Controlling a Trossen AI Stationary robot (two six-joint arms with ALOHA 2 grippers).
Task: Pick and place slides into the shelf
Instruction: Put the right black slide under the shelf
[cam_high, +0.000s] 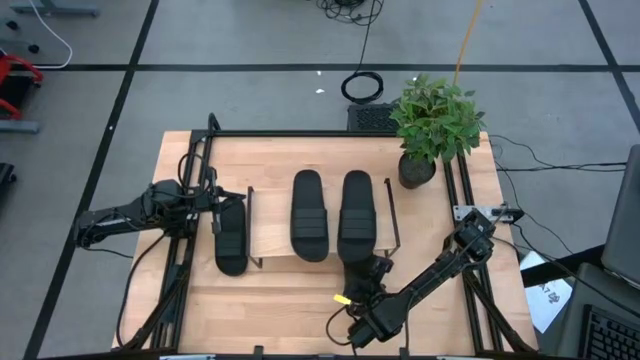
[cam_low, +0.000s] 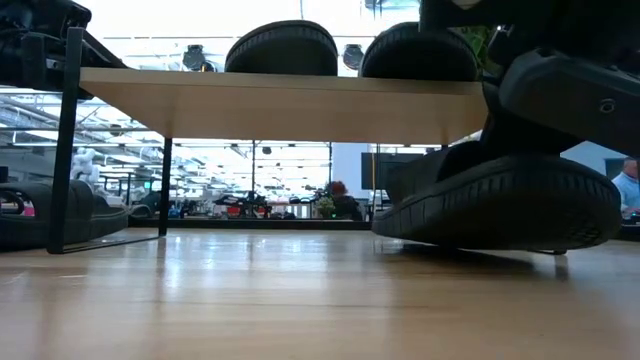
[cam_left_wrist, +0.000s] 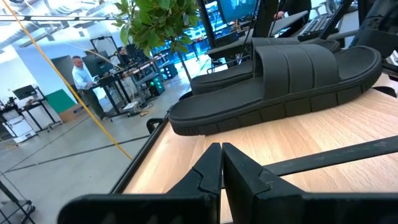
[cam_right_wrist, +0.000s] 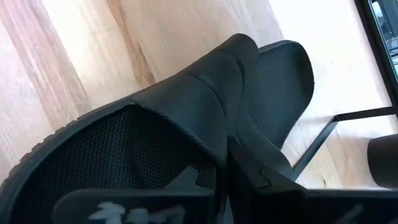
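Observation:
The shelf (cam_high: 270, 230) stands mid-table, and two black slides (cam_high: 308, 215) (cam_high: 357, 212) lie side by side on its board (cam_low: 280, 105). A third slide (cam_high: 230, 238) rests sole-down on the table just left of the shelf. The fourth slide (cam_high: 352, 262) (cam_low: 500, 205) is at the shelf's near right corner, its far end under the board. My right gripper (cam_high: 370, 270) (cam_right_wrist: 224, 171) is shut on it. My left gripper (cam_high: 218, 200) (cam_left_wrist: 221, 158) is shut, over the far end of the third slide; in its wrist view the shelf's slides (cam_left_wrist: 280, 81) lie ahead. My right gripper has the fourth slide's strap (cam_right_wrist: 205, 124) pinched between its two fingers (cam_right_wrist: 261, 177), which come slanting down from the table's near side. The slide is tilted, its near end raised and its far end on or just above the tabletop; I cannot tell which.
A potted plant (cam_high: 432, 125) stands at the table's far right corner, beyond the shelf. Black rails (cam_high: 190, 250) run along the table's left and right sides. Bare wood lies along the near edge (cam_high: 280, 310). People and desks show in the room behind.

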